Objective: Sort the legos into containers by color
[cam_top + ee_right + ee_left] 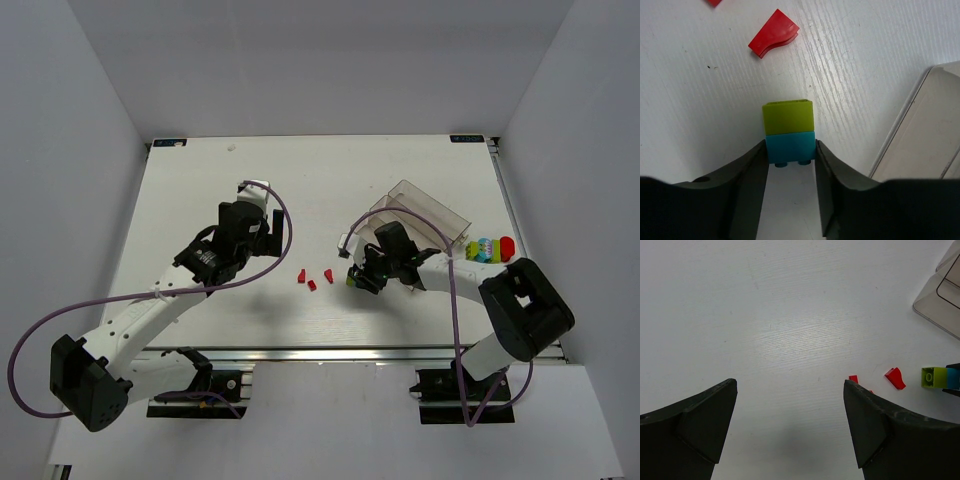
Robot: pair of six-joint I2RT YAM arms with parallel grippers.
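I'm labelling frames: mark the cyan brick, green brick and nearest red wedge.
cyan brick (790,146): right wrist view, face centre.
green brick (788,117): right wrist view, face centre.
red wedge (774,34): right wrist view, sloped top.

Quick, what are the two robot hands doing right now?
Left gripper: open, holding nothing.
Right gripper: closed on the blue lego, which has a green lego stuck on it.

My remote feed shows a white rectangular bench (200,190) with a faint wood-grain surface. It is lit evenly from above, leaving only soft shadows. Plain pale grey wall panels (320,60) enclose it on the left, back and right. A silver metal rail (330,354) runs along the bench's near edge.
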